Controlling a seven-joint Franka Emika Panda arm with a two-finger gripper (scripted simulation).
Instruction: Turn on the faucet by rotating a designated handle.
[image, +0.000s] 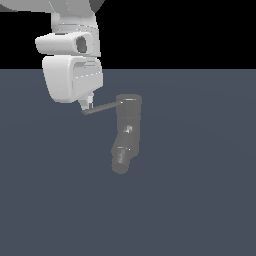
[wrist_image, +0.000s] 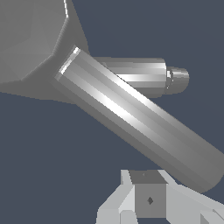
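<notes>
Against dark floor, the gripper (image: 87, 103), jaw spread indiscernible, was positioned at the handle (image: 102, 107) tip; slipping off was judged possible.

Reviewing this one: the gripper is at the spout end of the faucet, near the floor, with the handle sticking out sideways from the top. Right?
Not the spout. The exterior view shows the gripper at the outer tip of the handle, level with the top of the faucet.

The grey faucet (image: 126, 132) stands on a slate-blue floor (image: 200, 200).
</notes>
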